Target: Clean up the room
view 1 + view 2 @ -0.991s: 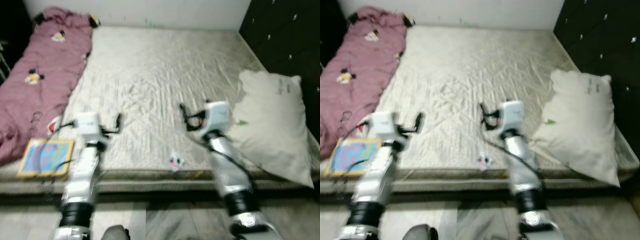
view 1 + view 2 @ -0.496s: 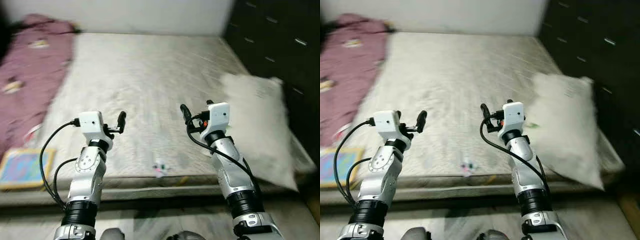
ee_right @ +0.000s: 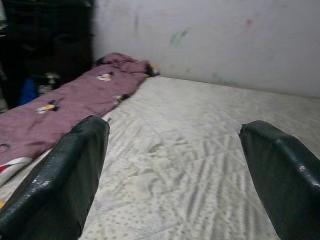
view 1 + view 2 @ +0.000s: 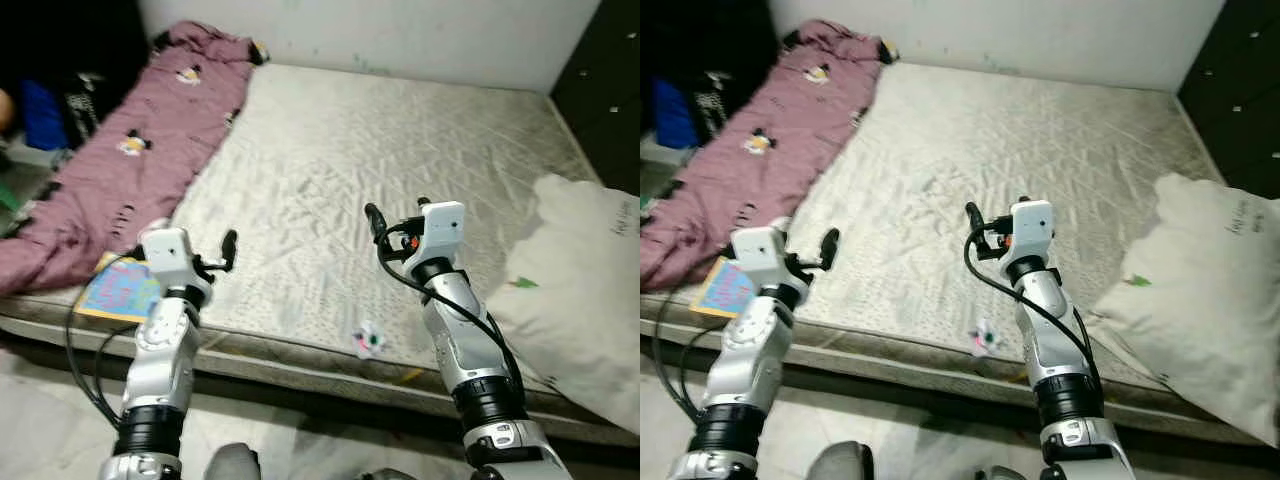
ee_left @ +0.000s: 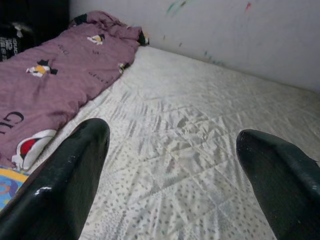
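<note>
Mattress (image 4: 400,140): pale grey-white, quilted, speckled. Blanket (image 4: 130,150): mauve, small cartoon prints. Pillow (image 4: 585,280): off-white. Book (image 4: 118,290): yellow-edged, blue cover. Wall (image 4: 400,35): white.

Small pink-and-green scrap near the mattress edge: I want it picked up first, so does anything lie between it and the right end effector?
Nothing visible does: only bare mattress separates the open right end effector from the scrap.

Bare mattress (image 4: 400,150) lies between blanket (image 4: 130,150) and pillow (image 4: 580,270).
</note>
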You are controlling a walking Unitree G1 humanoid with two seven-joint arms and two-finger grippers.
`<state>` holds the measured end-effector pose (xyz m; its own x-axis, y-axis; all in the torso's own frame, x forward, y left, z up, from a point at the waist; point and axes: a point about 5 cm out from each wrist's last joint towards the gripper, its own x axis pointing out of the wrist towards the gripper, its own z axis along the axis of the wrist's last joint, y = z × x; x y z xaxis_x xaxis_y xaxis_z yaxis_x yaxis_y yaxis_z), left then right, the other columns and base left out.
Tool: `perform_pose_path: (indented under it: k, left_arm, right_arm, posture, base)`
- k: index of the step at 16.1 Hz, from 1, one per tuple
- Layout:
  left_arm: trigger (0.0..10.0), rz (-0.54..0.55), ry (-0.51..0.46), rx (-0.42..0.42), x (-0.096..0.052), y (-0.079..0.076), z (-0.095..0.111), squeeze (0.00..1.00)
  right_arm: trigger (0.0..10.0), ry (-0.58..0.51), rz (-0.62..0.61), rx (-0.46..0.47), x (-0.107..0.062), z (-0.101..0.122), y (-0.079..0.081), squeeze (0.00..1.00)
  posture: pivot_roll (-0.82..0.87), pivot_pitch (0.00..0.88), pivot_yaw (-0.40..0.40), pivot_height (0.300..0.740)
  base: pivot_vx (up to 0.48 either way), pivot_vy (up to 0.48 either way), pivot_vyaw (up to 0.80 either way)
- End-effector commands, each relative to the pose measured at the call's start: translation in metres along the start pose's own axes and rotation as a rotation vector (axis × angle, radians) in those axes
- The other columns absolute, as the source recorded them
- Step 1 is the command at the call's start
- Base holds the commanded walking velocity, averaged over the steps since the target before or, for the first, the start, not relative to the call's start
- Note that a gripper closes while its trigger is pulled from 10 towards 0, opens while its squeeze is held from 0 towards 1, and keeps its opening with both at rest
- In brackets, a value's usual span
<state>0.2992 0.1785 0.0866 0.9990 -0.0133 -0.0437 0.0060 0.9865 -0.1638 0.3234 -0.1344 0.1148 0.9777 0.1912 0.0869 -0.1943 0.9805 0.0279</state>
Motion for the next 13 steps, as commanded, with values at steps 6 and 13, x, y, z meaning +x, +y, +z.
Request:
perform_pose_path:
  k: [6,13]
  left_arm:
    - [10.0,0.080,-0.028,0.125,-0.026,0.023,0.004,0.00]
    - [10.0,0.065,-0.002,0.098,-0.027,0.019,0.000,0.00]
  right_arm:
    - [10.0,-0.016,-0.197,-0.037,-0.028,0.006,-0.027,0.00]
    - [10.0,0.018,-0.184,-0.034,-0.029,0.005,-0.025,0.00]
  posture:
    - [0.03,0.059,-0.041,0.740]
    - [0.02,0.072,-0.044,0.740]
  base:
    - [0.000,0.000,0.00]
    - [0.000,0.000,-0.38]
